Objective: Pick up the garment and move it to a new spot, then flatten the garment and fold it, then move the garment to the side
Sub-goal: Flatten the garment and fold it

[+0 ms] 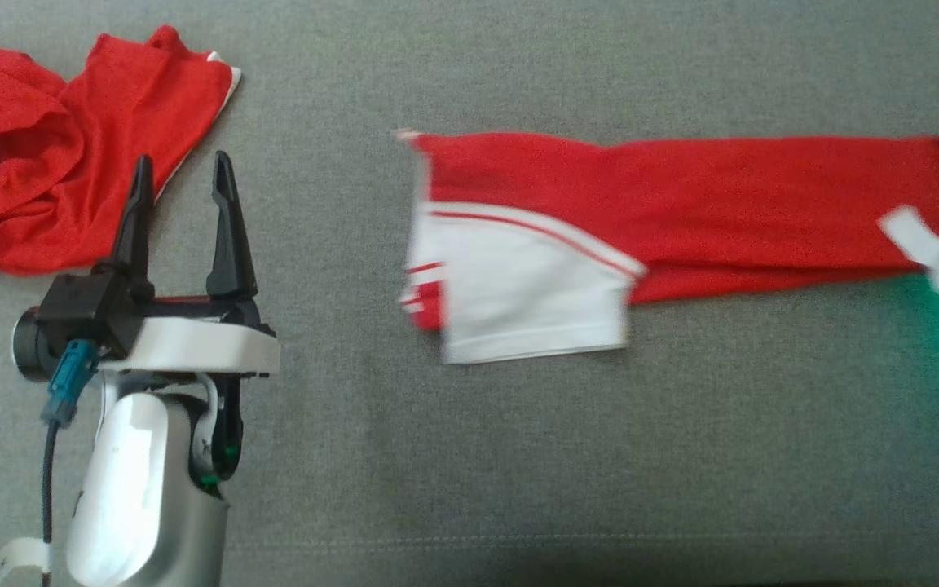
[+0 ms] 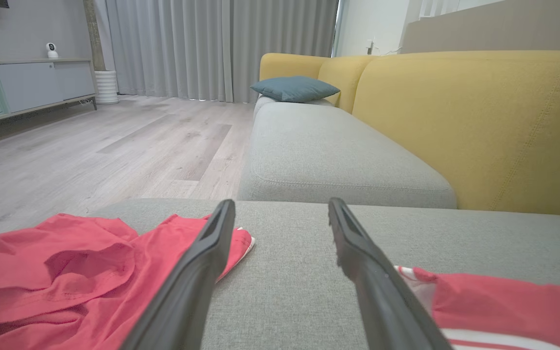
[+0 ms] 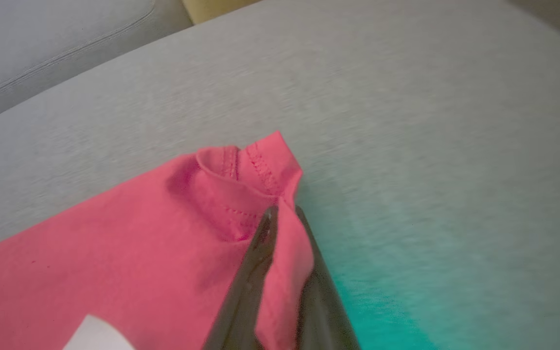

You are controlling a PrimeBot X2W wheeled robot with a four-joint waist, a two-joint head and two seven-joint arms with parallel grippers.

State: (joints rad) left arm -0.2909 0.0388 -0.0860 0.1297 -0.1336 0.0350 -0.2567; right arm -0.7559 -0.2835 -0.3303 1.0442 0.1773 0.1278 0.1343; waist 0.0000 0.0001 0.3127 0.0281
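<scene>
Head view: my left pincer (image 1: 182, 161) stands at 8 o'clock, jaws wide apart and empty, above the grey sofa cushion (image 1: 518, 456). The garment (image 1: 681, 200), red with a white panel, lies flat as a long band from the centre out to 3 o'clock. It looks already doubled lengthwise. A crumpled red garment (image 1: 37, 155) sits at 10 o'clock, well apart from it. The 3 o'clock edge is blurred, and the pale shape (image 1: 938, 253) there is probably part of my right arm.

Left wrist view: my two left fingers are spread with nothing between them. The crumpled red garment is at 8 o'clock and the band's striped end at 4 o'clock.

Right wrist view: my right pincer (image 3: 285, 216) is clamped on the garment's stitched red corner, with cloth pinched between the fingers at 6 o'clock.

I judge the placing and flattening done and the folding begun. What is left is to bring this end over toward the white end, then move the garment aside.
</scene>
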